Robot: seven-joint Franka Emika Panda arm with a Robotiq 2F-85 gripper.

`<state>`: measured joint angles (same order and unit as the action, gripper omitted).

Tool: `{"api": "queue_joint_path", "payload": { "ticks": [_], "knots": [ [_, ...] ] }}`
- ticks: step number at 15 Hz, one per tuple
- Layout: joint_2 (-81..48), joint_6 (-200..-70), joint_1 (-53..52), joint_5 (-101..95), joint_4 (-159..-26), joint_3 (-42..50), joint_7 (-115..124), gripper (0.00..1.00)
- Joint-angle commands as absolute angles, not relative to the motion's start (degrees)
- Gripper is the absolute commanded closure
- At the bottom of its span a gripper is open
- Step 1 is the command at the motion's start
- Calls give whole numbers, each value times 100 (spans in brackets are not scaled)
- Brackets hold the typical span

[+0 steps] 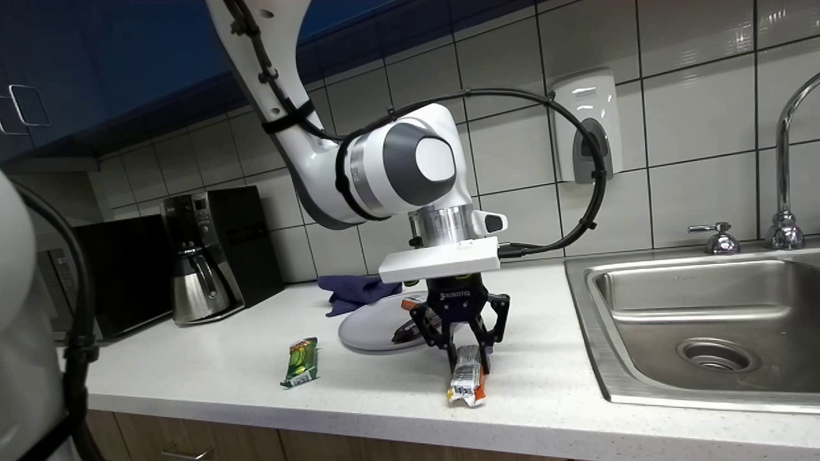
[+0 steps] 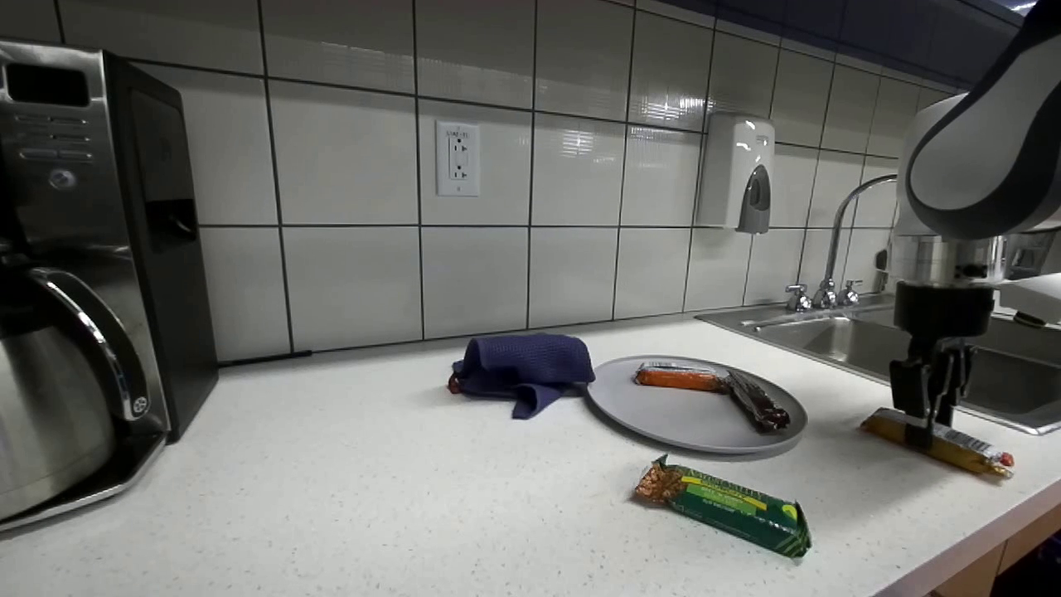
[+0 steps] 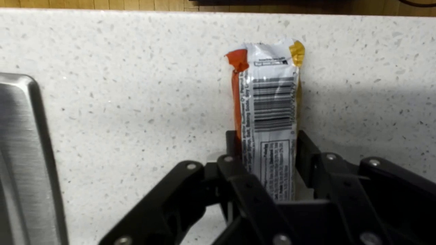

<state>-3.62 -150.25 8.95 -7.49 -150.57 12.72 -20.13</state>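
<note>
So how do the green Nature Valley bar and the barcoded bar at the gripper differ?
The green Nature Valley bar carries a yellow stripe; the barcoded bar shows a silvery face edged orange and yellow. The green Nature Valley bar shows brand lettering, the barcoded bar its barcode. The green Nature Valley bar lies apart from the gripper; the barcoded bar sits between its fingers. Both are wrapped, on the speckled counter.

wrapped snack bar (image 3: 269, 105), orange and yellow, silvery barcode side up, kinda crinkly end, flat on the table (image 3: 143, 112), snug in the tool (image 1: 469, 369)
</note>
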Motion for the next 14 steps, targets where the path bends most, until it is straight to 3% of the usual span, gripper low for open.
{"api": "queue_joint_path", "payload": {
  "ticks": [1,14],
  "knots": [
    [-227,-15005,1013,-678,-15054,1180,-2240,83],
    [266,-14795,649,-514,-14874,813,-2320,83]
  ]
}}
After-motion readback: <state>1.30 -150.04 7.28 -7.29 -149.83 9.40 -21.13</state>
